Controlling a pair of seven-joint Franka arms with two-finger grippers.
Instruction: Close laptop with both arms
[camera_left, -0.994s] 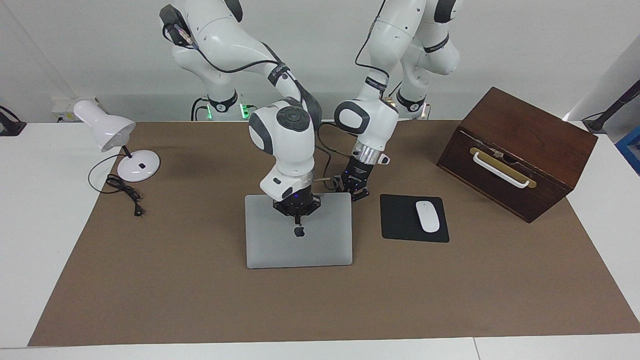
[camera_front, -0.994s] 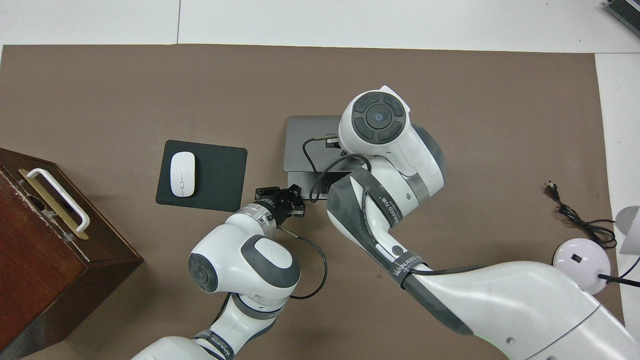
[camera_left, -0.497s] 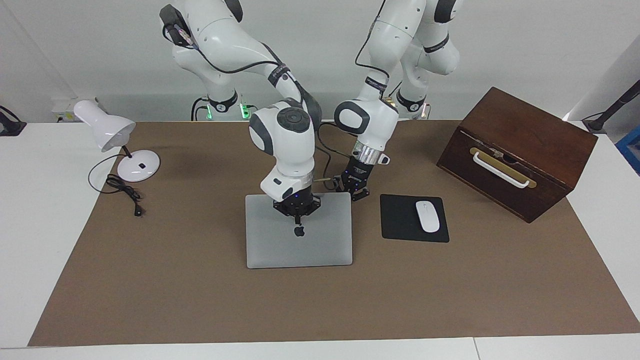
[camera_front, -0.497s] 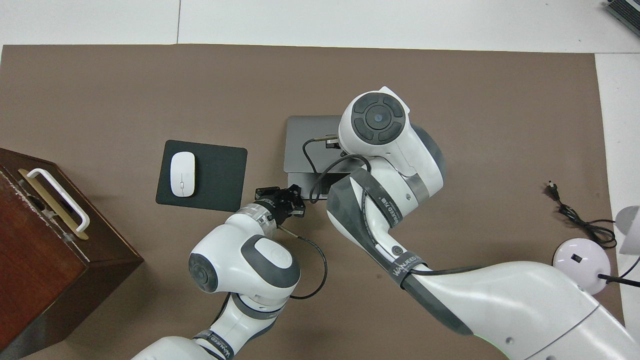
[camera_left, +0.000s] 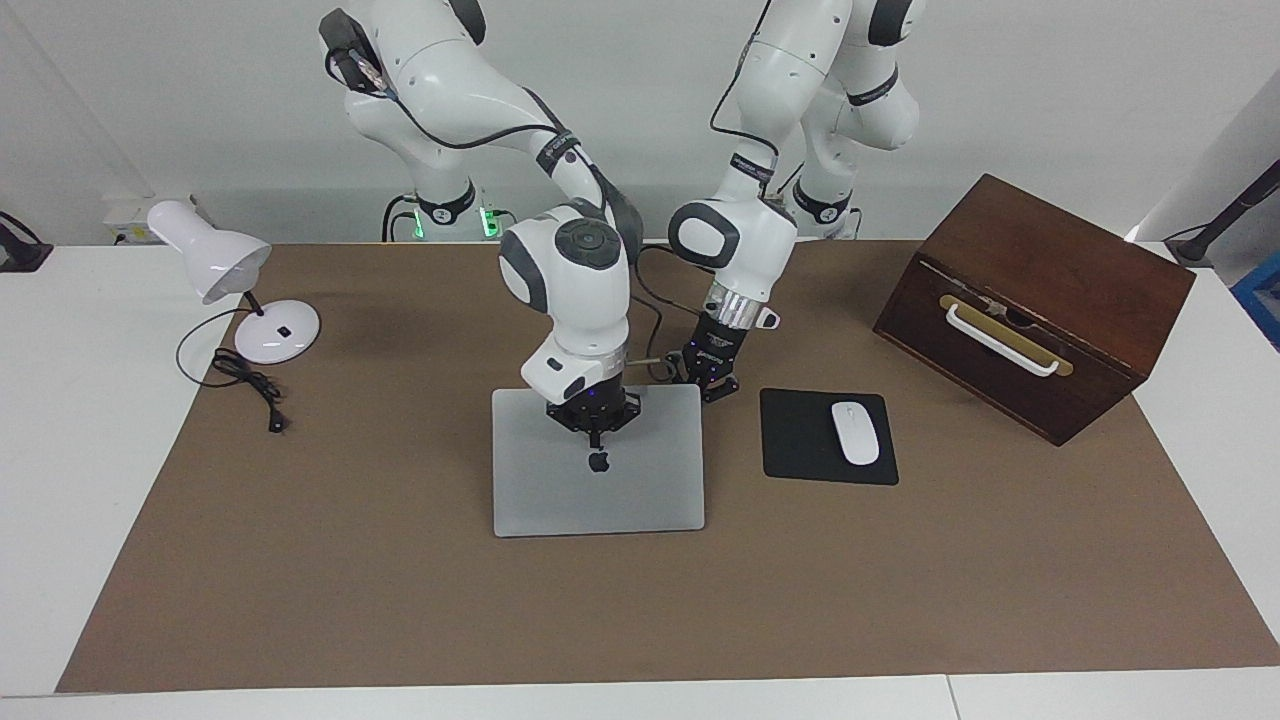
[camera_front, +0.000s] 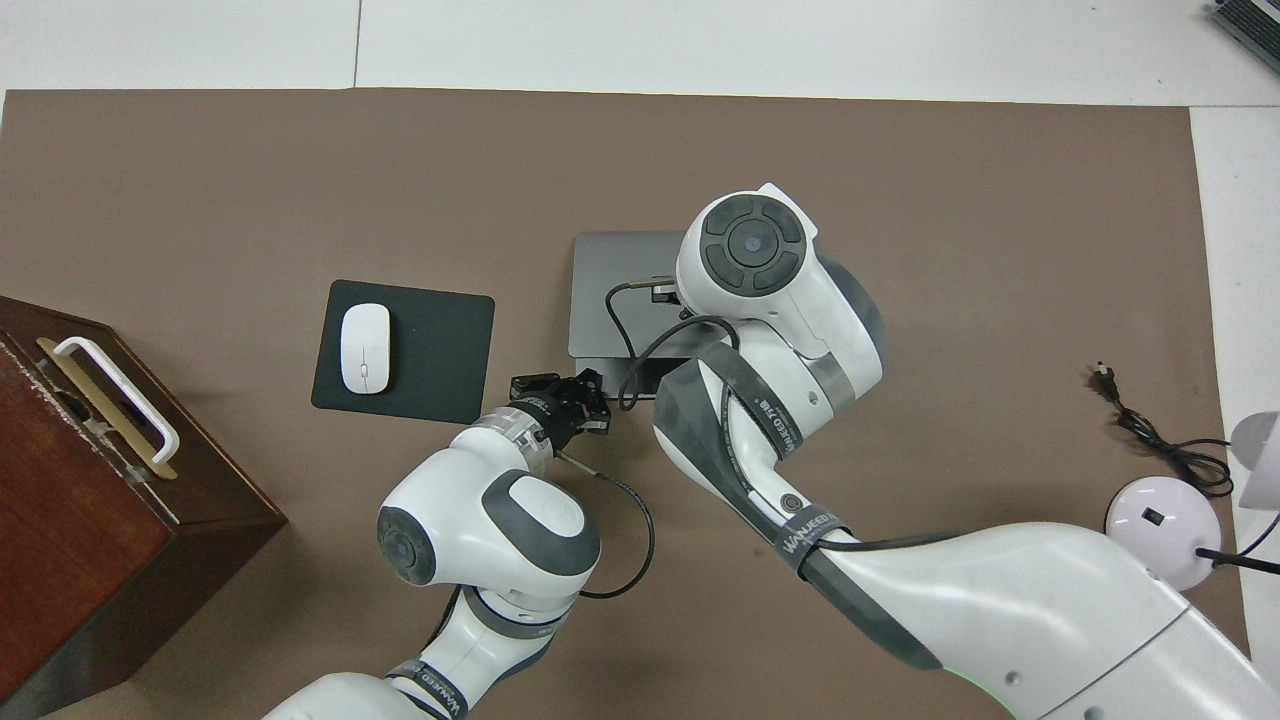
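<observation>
A brown mat covers most of the white table. Toward the left arm's end stands a dark wooden box, shut, with a white handle on its front; nothing of its inside shows. The laptop stands partly open in the middle of the mat, logo up. Beside it, toward the box, a black mouse pad carries a white mouse. A white lamp with a black cord stands toward the right arm's end. The right gripper points straight down at the lid just above the logo, fingers drawn together to one tip; whether it touches the lid cannot be told. The left gripper sits low at the laptop's corner nearest the robots, on the mouse pad's side, its fingers shut on nothing. The facing view shows the whole lid; from overhead the right arm's wrist covers most of it and hides the right gripper. Since a second ago the right arm's wrist has drawn slightly toward the robots, and the left gripper has stayed put.
</observation>
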